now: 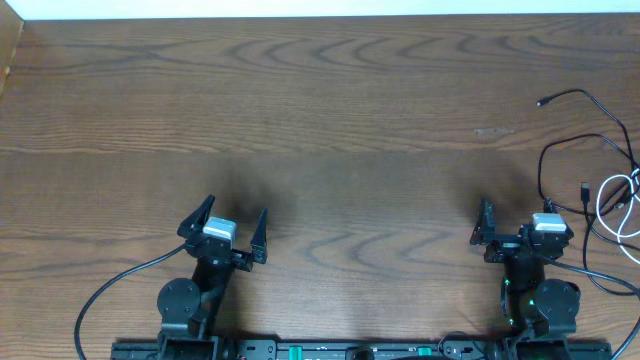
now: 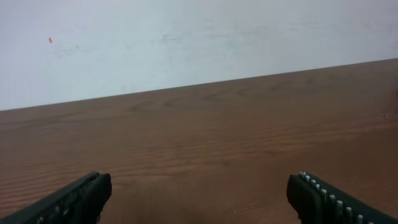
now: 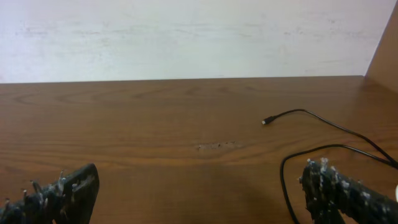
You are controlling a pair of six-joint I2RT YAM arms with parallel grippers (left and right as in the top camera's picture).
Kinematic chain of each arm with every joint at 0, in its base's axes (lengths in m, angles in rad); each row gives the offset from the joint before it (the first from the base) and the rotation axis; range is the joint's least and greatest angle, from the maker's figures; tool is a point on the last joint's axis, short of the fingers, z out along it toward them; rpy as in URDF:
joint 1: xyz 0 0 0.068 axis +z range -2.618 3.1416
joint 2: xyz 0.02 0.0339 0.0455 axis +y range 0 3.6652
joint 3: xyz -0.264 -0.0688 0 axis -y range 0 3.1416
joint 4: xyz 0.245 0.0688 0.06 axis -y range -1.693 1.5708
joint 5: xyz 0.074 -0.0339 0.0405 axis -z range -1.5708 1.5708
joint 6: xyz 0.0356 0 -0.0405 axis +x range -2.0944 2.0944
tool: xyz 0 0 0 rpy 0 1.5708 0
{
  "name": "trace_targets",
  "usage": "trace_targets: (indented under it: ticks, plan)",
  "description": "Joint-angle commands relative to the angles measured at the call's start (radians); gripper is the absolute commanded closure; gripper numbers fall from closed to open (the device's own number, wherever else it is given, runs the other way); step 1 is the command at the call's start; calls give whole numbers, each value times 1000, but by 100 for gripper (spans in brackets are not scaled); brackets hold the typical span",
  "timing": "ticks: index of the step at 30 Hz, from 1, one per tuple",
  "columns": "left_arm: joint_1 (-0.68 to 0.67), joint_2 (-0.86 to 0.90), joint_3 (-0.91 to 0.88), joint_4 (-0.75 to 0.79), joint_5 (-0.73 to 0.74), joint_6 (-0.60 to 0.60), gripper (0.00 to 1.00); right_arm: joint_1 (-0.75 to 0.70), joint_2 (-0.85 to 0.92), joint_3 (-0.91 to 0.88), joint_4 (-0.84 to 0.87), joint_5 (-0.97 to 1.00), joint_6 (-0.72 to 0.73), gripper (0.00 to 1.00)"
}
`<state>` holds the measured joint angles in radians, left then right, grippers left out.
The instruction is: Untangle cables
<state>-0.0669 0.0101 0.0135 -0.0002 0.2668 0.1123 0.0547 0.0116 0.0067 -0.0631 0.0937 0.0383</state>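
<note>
Your left gripper [image 1: 237,208], right gripper [image 1: 518,212]: both pincers spread wide, empty. Cables lie just right of right gripper, far right of table [image 1: 330,120]: white cable [image 1: 612,195] mixed with black cable [image 1: 583,92]. Expect light, limp, slippery cord. Pinch black near far plug [image 1: 541,102].

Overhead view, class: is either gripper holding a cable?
No: the left gripper and the right gripper both stand open and empty, while the black cable and the white cable lie loose further right.
</note>
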Motion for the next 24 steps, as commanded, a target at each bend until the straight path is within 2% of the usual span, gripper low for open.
trace_targets:
  ticks: [1, 5, 24]
  plan:
    - [4, -8, -10, -48, 56, 10, 5, -3, -6, -1, -4, 5, 9, 1]
    - [4, -8, -10, -48, 56, -44, 5, -3, -6, -1, -4, 5, 9, 1]
    - [4, -8, -10, -45, 56, -43, 5, -3, -6, -1, -4, 5, 9, 1]
